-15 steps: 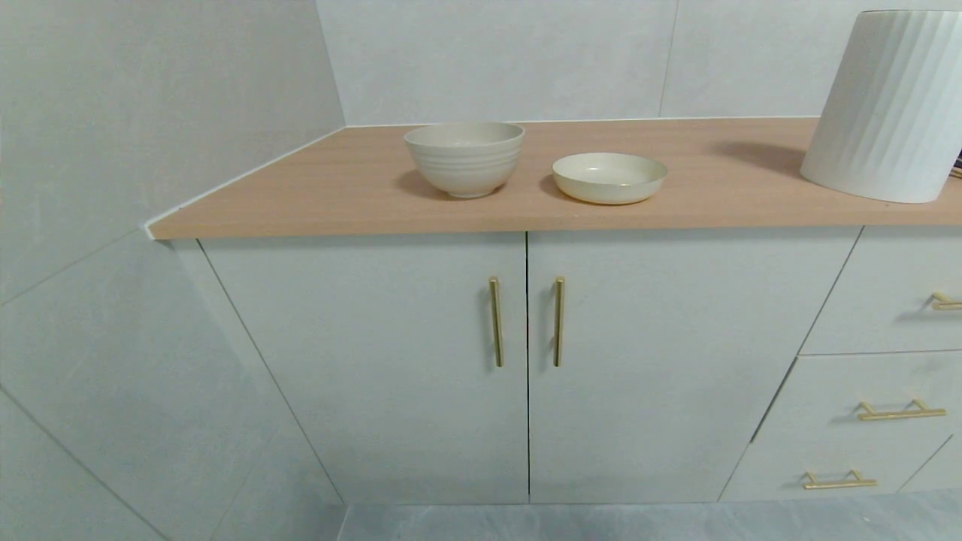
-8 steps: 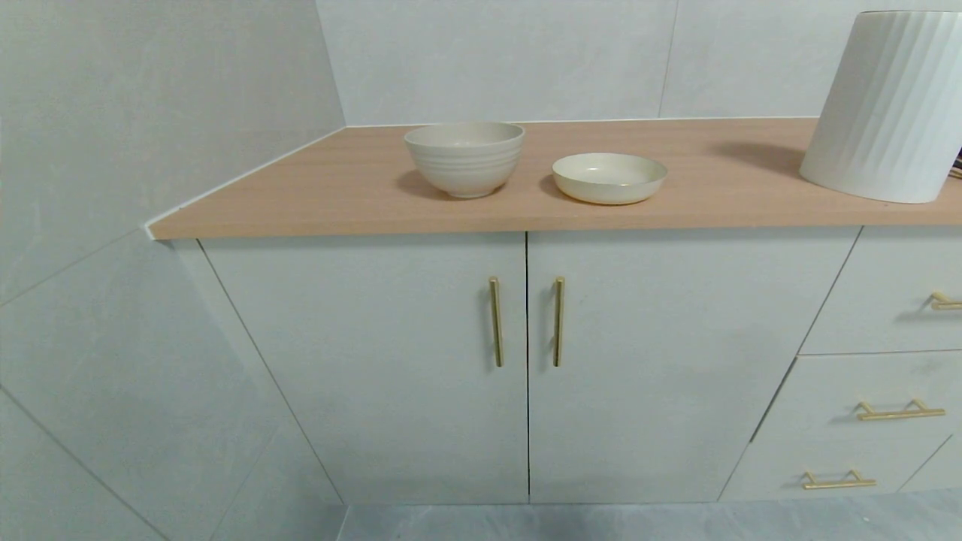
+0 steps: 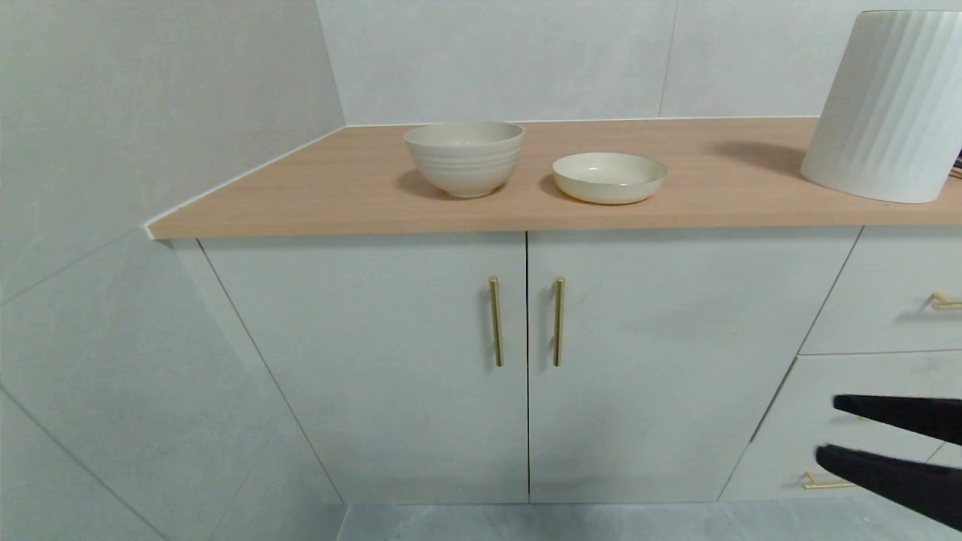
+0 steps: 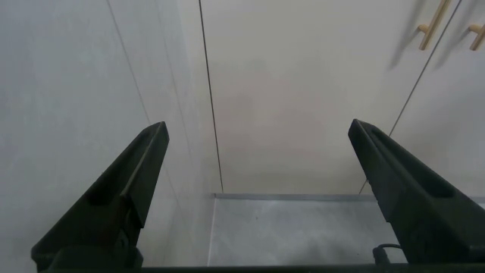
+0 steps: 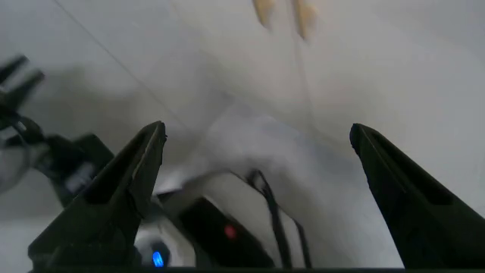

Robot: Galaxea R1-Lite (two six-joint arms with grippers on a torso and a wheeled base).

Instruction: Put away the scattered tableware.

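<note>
Work has hardly begun, I judge: the bowl (image 3: 464,158) and shallow dish (image 3: 609,177) stand side by side on the worktop (image 3: 338,199) above shut cabinet doors (image 3: 421,361), while the right claw (image 3: 827,428) and left claw (image 4: 258,133) gape wide, both empty

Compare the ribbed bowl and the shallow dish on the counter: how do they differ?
The ribbed bowl is deep and tall; the shallow dish is low. The ribbed bowl's outer wall has ridges; the shallow dish's is smooth. The ribbed bowl looks greyish beige, the shallow dish creamier. Both stand upright, apart, on the wooden counter.
</note>
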